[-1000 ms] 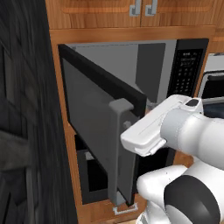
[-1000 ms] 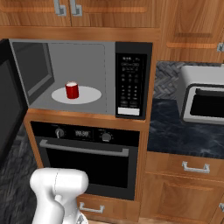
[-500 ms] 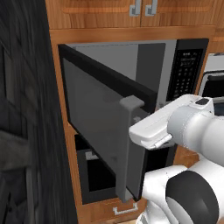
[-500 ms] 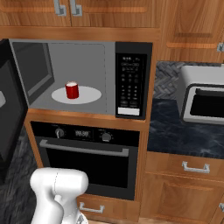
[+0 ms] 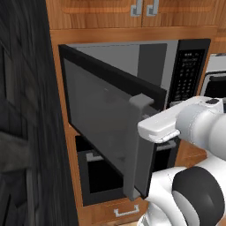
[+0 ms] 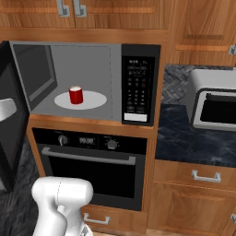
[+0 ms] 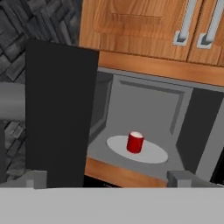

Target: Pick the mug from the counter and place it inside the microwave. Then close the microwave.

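On my far left the microwave's door (image 5: 110,128) stands swung out toward me, dark-framed glass with its grey bar handle (image 5: 137,145) running upright down the free edge, and my arm reaches just beside that bar. My pincer (image 7: 105,179) is released, fingers spread as wide as they go and holding nothing; between the two tips I look past the door's edge into the cavity. Moving right, the mug (image 6: 75,95) stands upright on the white turntable (image 6: 94,100), left of its centre, inside the microwave (image 6: 83,83), so I judge the placing done and the closing left to me. Right of the cavity is the black keypad panel (image 6: 138,87), then the dark counter (image 6: 184,138) with a silver toaster oven (image 6: 214,106) on it. The door is what I must handle now: I expect it hinged on the left, light to swing. I would not pinch it but press flat against the outer face near the handle, where leverage is best, and push gently so a slam does not jolt the small mug.
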You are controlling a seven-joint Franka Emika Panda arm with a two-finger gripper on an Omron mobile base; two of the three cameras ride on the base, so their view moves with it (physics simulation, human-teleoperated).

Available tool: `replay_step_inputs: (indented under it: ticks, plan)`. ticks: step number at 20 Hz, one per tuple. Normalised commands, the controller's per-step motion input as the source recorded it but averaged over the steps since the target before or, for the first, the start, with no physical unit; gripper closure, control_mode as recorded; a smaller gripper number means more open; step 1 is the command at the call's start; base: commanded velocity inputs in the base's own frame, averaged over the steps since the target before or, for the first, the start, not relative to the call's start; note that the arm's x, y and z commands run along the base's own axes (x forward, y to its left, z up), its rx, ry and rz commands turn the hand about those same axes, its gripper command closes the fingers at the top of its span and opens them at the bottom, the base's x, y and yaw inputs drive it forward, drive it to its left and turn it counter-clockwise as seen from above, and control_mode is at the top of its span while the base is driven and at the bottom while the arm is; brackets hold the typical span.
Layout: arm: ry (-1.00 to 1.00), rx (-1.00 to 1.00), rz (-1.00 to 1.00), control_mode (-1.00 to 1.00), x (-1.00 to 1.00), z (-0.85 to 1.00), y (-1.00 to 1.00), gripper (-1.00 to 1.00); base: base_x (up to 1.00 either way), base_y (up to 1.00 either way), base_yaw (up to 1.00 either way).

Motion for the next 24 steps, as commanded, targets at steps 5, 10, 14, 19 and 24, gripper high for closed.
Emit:
replay_step_inputs:
  ticks: [5,10,14,19,24]
  plan:
    - [0.00,0.00,-0.11,-1.00,0.49,0.00,-0.41,-1.00,0.00,0.00,0.00]
    - [0.00,0.00,-0.11,-1.00,0.56,0.00,-0.41,-1.00,0.00,0.00,0.00]
    - [0.00,0.00,-0.10,-1.00,0.54,0.00,-0.35,-1.00,0.00,0.00,0.00]
    - [0.00,0.00,-0.11,-1.00,0.61,0.00,-0.33,-1.00,0.00,0.00,0.00]
    - [0.00,0.00,-0.11,-1.00,0.60,0.00,-0.28,-1.00,0.00,0.00,0.00]
